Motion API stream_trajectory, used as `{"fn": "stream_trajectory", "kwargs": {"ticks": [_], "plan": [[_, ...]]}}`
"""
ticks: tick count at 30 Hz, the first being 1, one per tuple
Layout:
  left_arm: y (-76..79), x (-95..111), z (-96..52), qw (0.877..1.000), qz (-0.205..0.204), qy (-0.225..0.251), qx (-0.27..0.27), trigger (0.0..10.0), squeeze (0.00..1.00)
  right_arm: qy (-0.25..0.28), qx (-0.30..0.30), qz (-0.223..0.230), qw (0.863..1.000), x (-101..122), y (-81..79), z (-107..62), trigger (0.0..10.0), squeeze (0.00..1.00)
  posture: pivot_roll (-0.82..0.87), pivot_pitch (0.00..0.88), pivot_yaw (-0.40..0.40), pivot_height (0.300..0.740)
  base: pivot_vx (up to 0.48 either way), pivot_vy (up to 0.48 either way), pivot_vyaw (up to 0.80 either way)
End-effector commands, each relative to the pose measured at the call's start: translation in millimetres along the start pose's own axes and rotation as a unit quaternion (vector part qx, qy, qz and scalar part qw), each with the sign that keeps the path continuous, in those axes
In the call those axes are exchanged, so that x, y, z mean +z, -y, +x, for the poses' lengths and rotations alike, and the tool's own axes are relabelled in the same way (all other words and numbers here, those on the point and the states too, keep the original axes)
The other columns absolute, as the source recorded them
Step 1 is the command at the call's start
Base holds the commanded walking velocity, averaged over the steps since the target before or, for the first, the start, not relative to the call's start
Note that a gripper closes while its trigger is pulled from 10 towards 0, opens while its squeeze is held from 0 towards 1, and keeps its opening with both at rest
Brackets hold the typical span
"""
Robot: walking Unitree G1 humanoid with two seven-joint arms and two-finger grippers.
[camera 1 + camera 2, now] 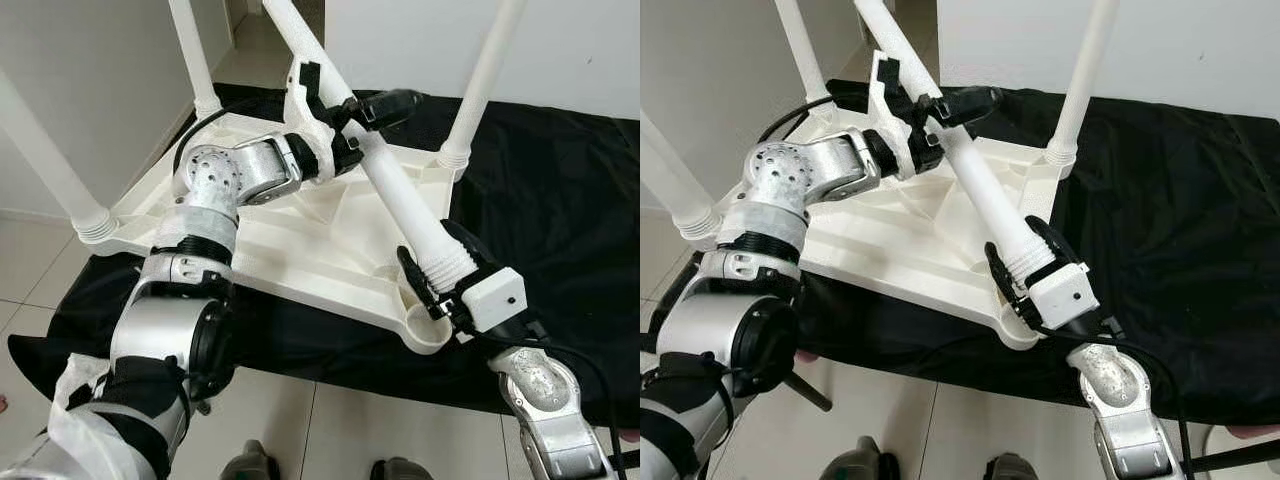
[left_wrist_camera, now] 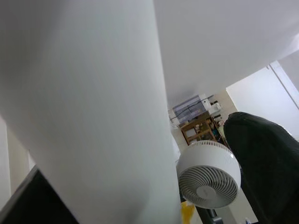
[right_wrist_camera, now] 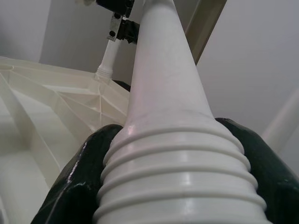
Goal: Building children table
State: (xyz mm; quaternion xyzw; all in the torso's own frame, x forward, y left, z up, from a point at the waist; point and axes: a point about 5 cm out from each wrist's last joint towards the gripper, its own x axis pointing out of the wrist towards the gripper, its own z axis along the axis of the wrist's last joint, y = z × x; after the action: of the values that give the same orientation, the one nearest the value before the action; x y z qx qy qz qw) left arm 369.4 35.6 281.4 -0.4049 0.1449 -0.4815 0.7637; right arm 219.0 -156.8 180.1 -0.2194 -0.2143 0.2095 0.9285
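Head stereo pair down over the upturned table (image 1: 300, 250); wrist cameras hard against the shared leg (image 3: 163, 93).

No text, label, brand, number or sign can be read in any view. The white plastic parts, the black cloth and the robot's arms carry no legible marking, and the fan and shelves seen far off in the left wrist view are too small to read.
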Motion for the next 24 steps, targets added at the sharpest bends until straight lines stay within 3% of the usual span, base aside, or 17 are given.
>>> {"fn": "stream_trajectory", "kwargs": {"ticks": [1, 2, 3, 17, 18, 19, 20, 21, 24], "plan": [[9.5, 11.3, 0.0, 0.999, 0.017, 0.015, -0.026, 10.0, 0.0, -0.016, 0.023, -0.003, 1.0, -4.9, -6.1, -2.4, 10.0, 0.0, -0.05, 0.0, 0.064, 0.74, 0.0, 0.0, 0.0], [7.0, 14.0, 0.1, 1.0, 0.01, 0.024, -0.015, 2.9, 0.0, -0.018, 0.021, -0.004, 1.0, -5.4, -5.8, -3.6, 10.0, 0.0, -0.05, 0.0, 0.065, 0.74, 0.0, 0.0, 0.0], [5.0, 17.7, -0.8, 0.999, 0.013, 0.035, -0.008, 0.0, 0.0, -0.021, 0.02, -0.005, 1.0, -6.1, -5.8, -4.8, 10.0, 0.0, -0.05, 0.0, 0.065, 0.74, 0.0, 0.0, 0.0], [-3.5, 30.2, -3.1, 0.998, -0.016, 0.06, 0.017, 0.0, 0.0, -0.03, 0.007, 0.005, 1.0, -8.7, -5.6, -8.6, 10.0, 0.0, -0.05, 0.0, 0.061, 0.74, 0.0, 0.0, 0.0], [-4.6, 30.6, -3.2, 0.998, -0.021, 0.061, 0.021, 0.0, 0.0, -0.033, 0.006, 0.015, 0.999, -9.6, -5.2, -8.7, 10.0, 0.07, -0.05, 0.0, 0.06, 0.74, 0.0, 0.0, 0.0], [-6.3, 30.8, -3.0, 0.997, -0.026, 0.062, 0.027, 0.0, 0.0, -0.036, 0.002, 0.033, 0.999, -10.7, -3.9, -9.0, 10.0, 1.0, -0.05, 0.0, 0.058, 0.74, 0.0, 0.0, 0.0], [-6.3, 30.8, -3.0, 0.997, -0.026, 0.062, 0.027, 0.0, 0.0, -0.036, 0.002, 0.033, 0.999, -10.7, -3.9, -9.0, 10.0, 1.0, -0.05, 0.0, 0.058, 0.74, 0.0, 0.0, 0.0], [-7.4, 30.3, -2.8, 0.997, -0.026, 0.059, 0.032, 10.0, 0.0, -0.035, -0.005, 0.053, 0.998, -10.6, -2.7, -9.2, 10.0, 1.0, -0.05, 0.0, 0.056, 0.74, 0.0, 0.0, 0.0], [-7.1, 30.4, -2.5, 0.998, -0.024, 0.055, 0.032, 10.0, 0.0, -0.033, -0.016, 0.081, 0.996, -9.8, -1.6, -9.7, 10.0, 1.0, -0.05, 0.0, 0.056, 0.74, 0.0, 0.0, 0.0]]}}
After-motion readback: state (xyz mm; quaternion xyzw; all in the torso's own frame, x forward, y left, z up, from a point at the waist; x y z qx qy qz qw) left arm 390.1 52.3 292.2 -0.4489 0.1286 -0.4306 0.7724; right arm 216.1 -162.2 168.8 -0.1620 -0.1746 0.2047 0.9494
